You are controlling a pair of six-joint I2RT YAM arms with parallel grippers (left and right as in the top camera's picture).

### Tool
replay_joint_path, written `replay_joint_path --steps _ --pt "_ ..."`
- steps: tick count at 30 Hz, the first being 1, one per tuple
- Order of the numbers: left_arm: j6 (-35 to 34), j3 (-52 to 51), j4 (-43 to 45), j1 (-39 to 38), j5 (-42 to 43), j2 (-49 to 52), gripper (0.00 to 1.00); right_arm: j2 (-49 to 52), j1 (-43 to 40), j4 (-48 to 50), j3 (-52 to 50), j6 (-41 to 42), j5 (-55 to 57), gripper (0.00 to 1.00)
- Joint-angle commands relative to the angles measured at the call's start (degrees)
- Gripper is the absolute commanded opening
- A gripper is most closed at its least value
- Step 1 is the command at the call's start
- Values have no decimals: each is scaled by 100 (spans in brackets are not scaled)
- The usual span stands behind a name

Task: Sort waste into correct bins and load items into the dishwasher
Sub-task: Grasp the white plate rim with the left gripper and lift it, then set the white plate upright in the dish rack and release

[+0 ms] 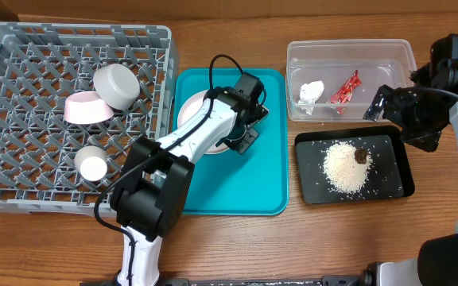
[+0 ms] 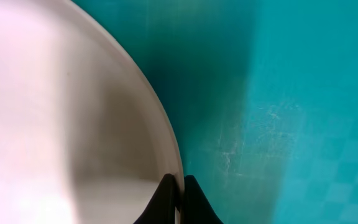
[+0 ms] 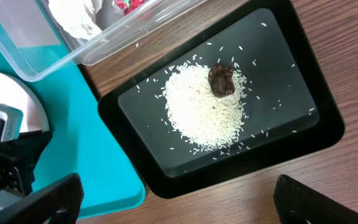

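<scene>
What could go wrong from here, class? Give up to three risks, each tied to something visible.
1. The left gripper pinches only the white plate's thin rim; the plate may slip or tilt when lifted off the teal tray.
2. The pink bowl, white bowl and white cup sit in the dish rack's right half; the plate might knock them.
3. The right gripper hangs open above the rice in the black tray; dipping could scatter grains.
</scene>
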Motion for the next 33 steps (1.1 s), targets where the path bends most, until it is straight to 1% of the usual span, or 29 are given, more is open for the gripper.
replay_joint_path --steps 1,9,14,16,19,26,29,33 --pt "-409 341 -120 -7 133 -22 4 -94 -11 22 13 -17 17 100" --pt "-1016 1419 -557 205 140 -697 4 -94 -11 20 13 -17 17 100" --pt "-1082 1622 -560 546 164 -1388 4 -94 -11 17 13 -17 17 100" --pt "-1078 1622 -562 778 358 -1606 4 -94 -11 2 13 -17 17 100" --pt "-1075 1622 -566 1217 1075 -1794 4 -94 -11 -2 13 -15 15 100" --pt "-1075 1620 -586 2479 3703 -1718 4 -94 -11 -22 13 -17 17 100" --pt "-1075 1620 -584 2924 4380 -1593 4 -94 -11 -24 13 -17 17 100" --pt "-1073 1615 -584 3379 5023 -1351 4 -94 -11 -44 13 -17 17 100"
